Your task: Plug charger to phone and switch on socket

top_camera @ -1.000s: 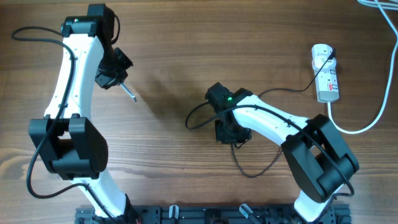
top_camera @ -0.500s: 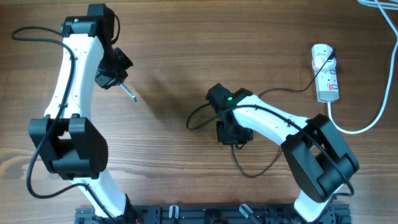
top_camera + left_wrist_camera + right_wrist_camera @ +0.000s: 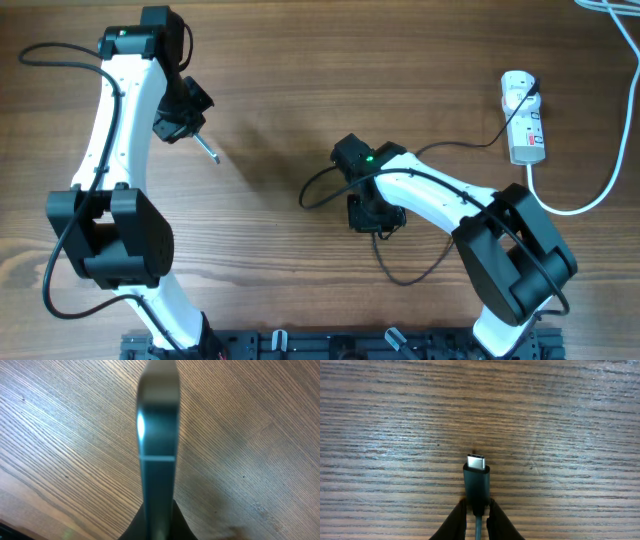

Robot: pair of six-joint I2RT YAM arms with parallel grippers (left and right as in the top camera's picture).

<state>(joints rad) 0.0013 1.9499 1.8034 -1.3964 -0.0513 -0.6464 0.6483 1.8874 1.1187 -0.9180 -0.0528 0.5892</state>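
My left gripper (image 3: 190, 128) is at the upper left, shut on the phone (image 3: 207, 147), which shows edge-on as a thin grey sliver. In the left wrist view the phone (image 3: 158, 435) stands edge-on between the jaws above the wood. My right gripper (image 3: 372, 222) is mid-table, pointing down. Its fingers (image 3: 457, 520) press both sides of the rear of the charger (image 3: 476, 480), whose metallic plug tip points away over the wood. The charger's thin black cable (image 3: 470, 143) runs to the white socket (image 3: 526, 130) at the far right.
A thick white cord (image 3: 600, 195) curves from the socket toward the right edge and the top right corner. A loop of black cable (image 3: 405, 278) lies near the right gripper. A black rail (image 3: 330, 345) runs along the table's front edge.
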